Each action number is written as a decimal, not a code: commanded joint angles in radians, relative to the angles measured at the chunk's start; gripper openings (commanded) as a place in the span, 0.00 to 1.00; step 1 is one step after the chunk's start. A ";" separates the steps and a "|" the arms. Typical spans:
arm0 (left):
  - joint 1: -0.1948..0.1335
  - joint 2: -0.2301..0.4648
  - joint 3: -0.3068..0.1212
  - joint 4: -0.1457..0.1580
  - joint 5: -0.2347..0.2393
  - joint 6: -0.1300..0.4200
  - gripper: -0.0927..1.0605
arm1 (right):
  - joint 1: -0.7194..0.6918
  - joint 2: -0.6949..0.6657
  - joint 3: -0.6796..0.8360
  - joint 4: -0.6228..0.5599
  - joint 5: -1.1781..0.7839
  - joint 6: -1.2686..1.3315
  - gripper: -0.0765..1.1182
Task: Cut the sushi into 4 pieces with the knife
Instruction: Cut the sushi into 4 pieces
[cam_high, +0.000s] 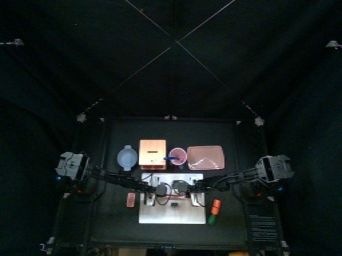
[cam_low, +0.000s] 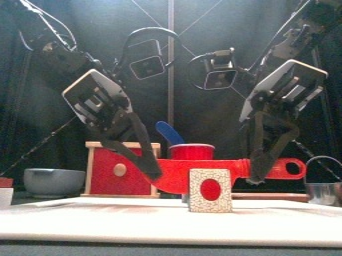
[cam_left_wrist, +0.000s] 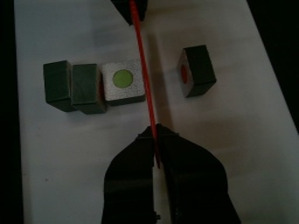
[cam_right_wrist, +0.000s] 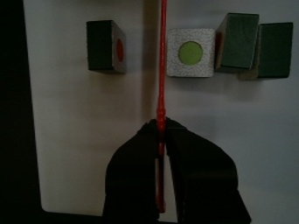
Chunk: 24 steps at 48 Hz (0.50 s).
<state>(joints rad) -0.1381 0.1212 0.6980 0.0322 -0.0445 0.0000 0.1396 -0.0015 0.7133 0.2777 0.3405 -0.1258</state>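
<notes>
The sushi roll lies on the white cutting board (cam_left_wrist: 251, 131) in pieces. One dark block with a red centre (cam_left_wrist: 197, 68) lies apart from the rest. The remaining run shows a white face with a green centre (cam_left_wrist: 121, 80) and dark blocks (cam_left_wrist: 68, 84) beside it. A thin red knife (cam_left_wrist: 142, 70) stands edge-on in the gap between them. My left gripper (cam_left_wrist: 155, 140) is shut on one end of the knife and my right gripper (cam_right_wrist: 159, 131) on the other. In the front view the knife (cam_low: 221, 164) spans both grippers above the separate piece (cam_low: 207, 190).
Behind the board stand the wooden box with a red drawer front (cam_low: 118, 168), a red cup (cam_low: 191, 152) holding a blue knife (cam_low: 166, 133), and the blue-grey bowl (cam_low: 54, 181). The pink tray (cam_high: 207, 155) lies back right. A metal rim (cam_low: 325, 190) shows at the right.
</notes>
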 joint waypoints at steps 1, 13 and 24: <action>-0.005 -0.031 -0.009 -0.011 -0.006 0.003 0.41 | 0.018 -0.034 -0.011 0.003 0.002 -0.005 0.19; -0.008 -0.064 -0.011 -0.018 -0.006 0.002 0.51 | 0.020 -0.046 -0.012 0.000 0.005 -0.005 0.19; -0.003 -0.081 -0.009 -0.028 -0.006 0.003 0.69 | 0.020 -0.103 -0.005 0.006 0.037 -0.003 0.19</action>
<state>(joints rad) -0.1488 0.0675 0.6995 0.0046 -0.0460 0.0000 0.1488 -0.0491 0.7148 0.2792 0.3605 -0.1258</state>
